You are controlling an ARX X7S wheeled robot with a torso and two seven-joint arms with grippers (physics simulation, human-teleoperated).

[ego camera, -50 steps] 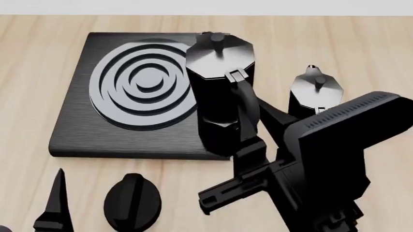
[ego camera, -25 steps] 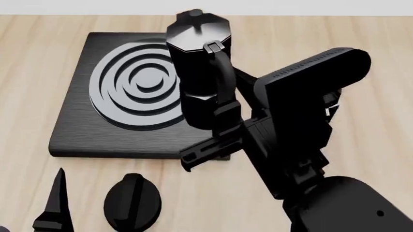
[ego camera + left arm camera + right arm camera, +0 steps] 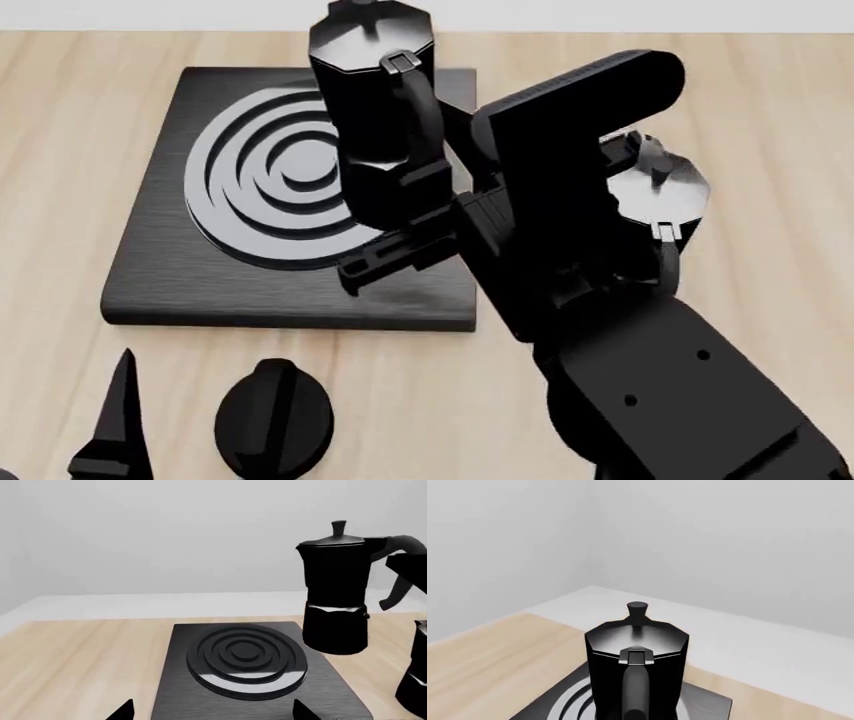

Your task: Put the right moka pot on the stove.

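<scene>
The right moka pot, glossy black and faceted with a knobbed lid, hangs upright in the air over the right part of the stove. My right gripper is shut on its curved handle. In the left wrist view the pot floats above the stove's far right side, clear of the ringed burner. My left gripper is open and empty, low at the stove's near edge, with one finger showing in the head view.
A second, identical moka pot stands on the wooden table right of the stove, partly behind my right arm. A round black dial knob lies in front of the stove, beside my left gripper.
My right arm has carried the pot left and away from me, from the stove's right edge to over the burner's right side. The second pot shows again beside the arm. The left gripper has stayed put.
</scene>
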